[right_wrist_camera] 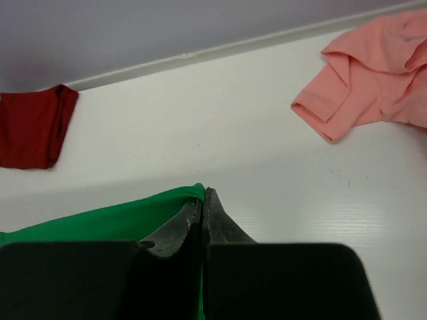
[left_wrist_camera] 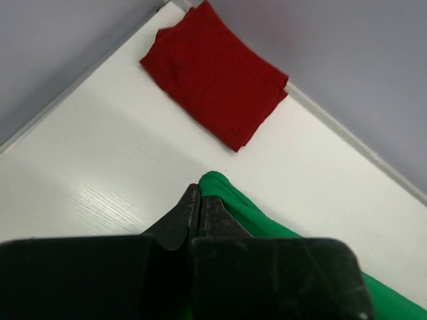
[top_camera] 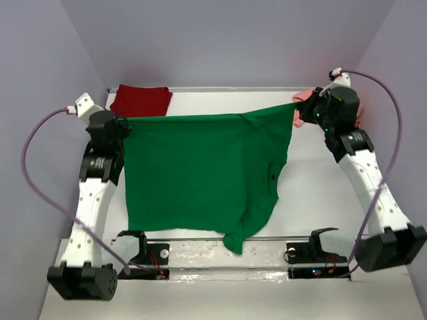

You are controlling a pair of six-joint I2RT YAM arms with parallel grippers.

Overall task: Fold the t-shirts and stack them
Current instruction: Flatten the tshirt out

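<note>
Green t-shirt (top_camera: 193, 173) stretched between left end effector (left_wrist_camera: 199, 193), right end effector (right_wrist_camera: 203, 195)

Camera coverage: one overhead, two wrist-mounted.
The top view looks down from above and behind the arm bases over the whole table (top_camera: 313, 200). Each wrist view sits well above the tabletop, facing its far edge. All three share the dark red t-shirt (top_camera: 140, 100) (left_wrist_camera: 217, 80) (right_wrist_camera: 30, 127).
</note>
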